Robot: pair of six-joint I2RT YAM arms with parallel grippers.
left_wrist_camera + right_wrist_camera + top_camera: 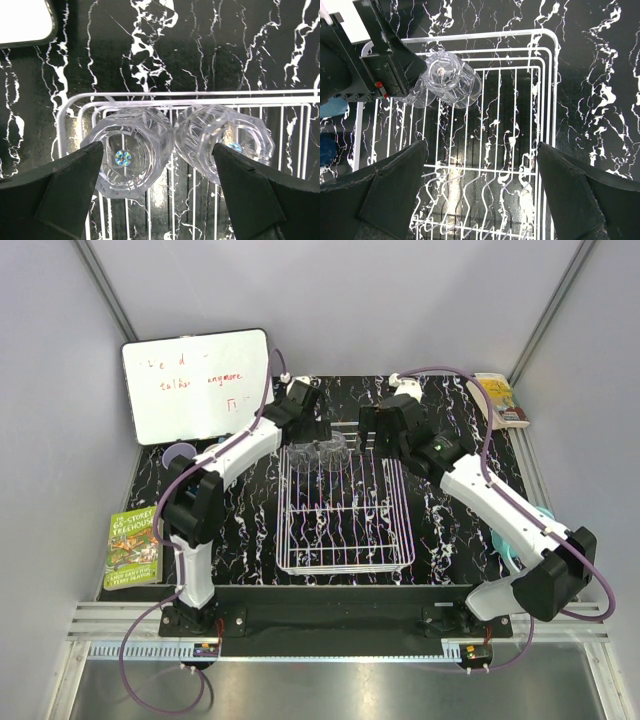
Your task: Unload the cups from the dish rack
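Two clear faceted glasses stand upside down, side by side, in the far left corner of the white wire dish rack (pixel 345 515). My left gripper (pixel 305 425) is open just above them. In the left wrist view, the left glass (pixel 132 150) and right glass (pixel 225 145) lie between its open fingers, and the gripper (pixel 157 165) holds nothing. My right gripper (pixel 385 430) is open and empty over the rack's far part (pixel 481 150). From there both glasses show, one partly hidden. A lavender tumbler (pixel 180 455) stands on the table at left. A teal mug (pixel 505 550) is mostly hidden by the right arm.
A whiteboard (pixel 195 385) leans at the back left. A green book (pixel 133 548) lies at the near left and another book (pixel 500 400) at the back right. A dark blue object (pixel 325 150) shows left of the rack. The rack's upright tines (pixel 485 185) are near.
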